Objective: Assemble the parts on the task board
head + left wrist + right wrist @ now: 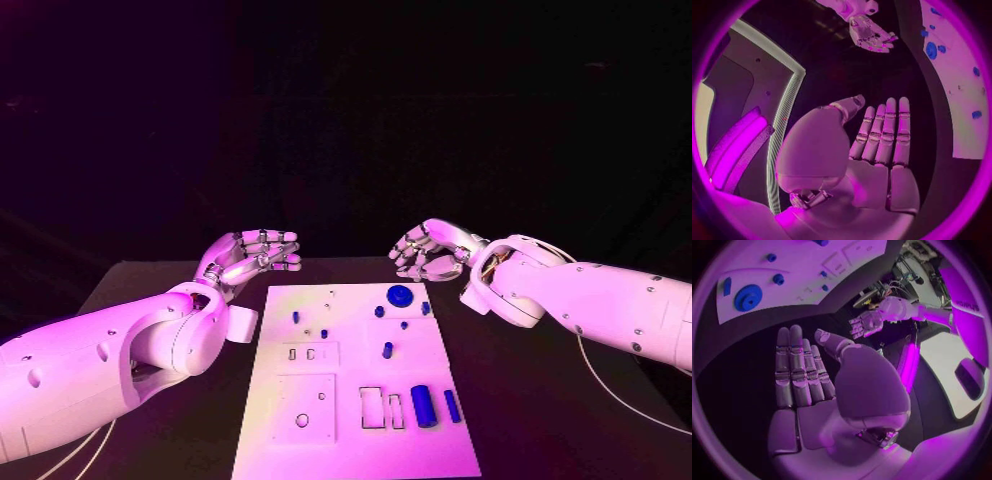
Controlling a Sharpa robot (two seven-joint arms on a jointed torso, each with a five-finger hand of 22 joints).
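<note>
Beyond the far end of the task board (353, 390), both hands hover above the table (548, 400), fingertips pointing towards each other. Left hand (260, 252) part open, fingers bent, holding nothing; right hand (430, 250) the same. Blue parts (421, 402) lie on the board, untouched, well apart from either hand.

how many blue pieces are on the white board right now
About 9 on the board: a round disc at the far end with three small ones near it, two at the far left, one mid-board, two long ones near right. Tiny ones may be missed.
</note>
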